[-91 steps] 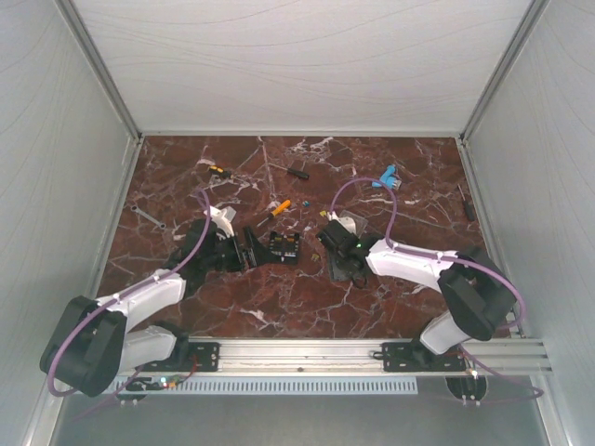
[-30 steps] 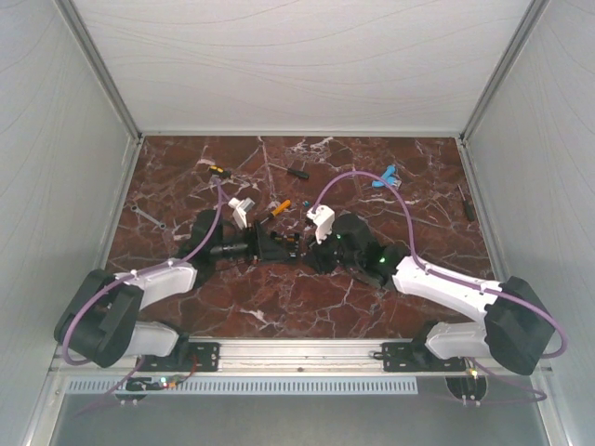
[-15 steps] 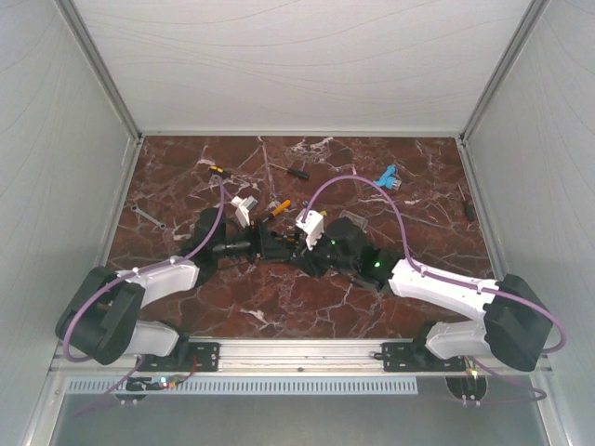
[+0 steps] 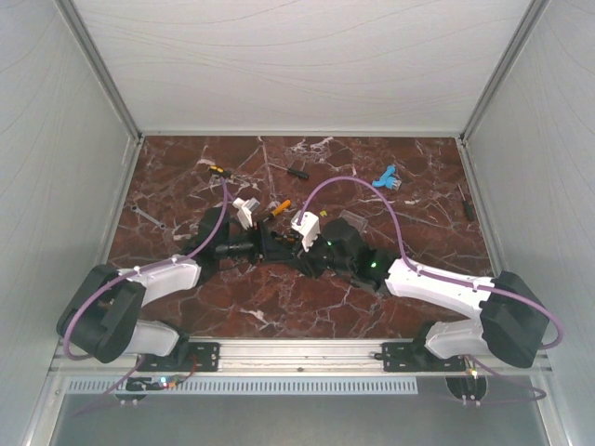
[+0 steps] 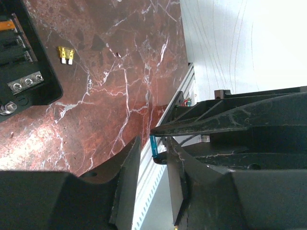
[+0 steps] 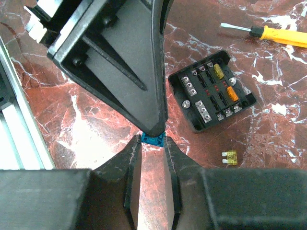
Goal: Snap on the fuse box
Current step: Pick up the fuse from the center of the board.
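The two arms meet tip to tip over the middle of the table, low above the marble. The right gripper is closed to a narrow gap and pinches a small blue fuse across its wide sides, so the fuse stands between the fingertips.

The left gripper comes in from the left with its tips at the same fuse. Its fingers stand slightly apart, with light showing on either side of the fuse's thin edge. It brackets the fuse without clamping it. This looks like a handover or a re-gripping in the air, probably to turn the fuse so that its blades can be pushed into a slot.

The fuse box lies flat and uncovered on the table just on the far side of the grippers, touching neither. A yellow and an orange fuse sit in its slots and other slots look empty. A loose yellow fuse lies beside the box on its right side. A yellow-handled screwdriver lies farther back. With the box open and a fuse in the air, closing the box seems some way off.
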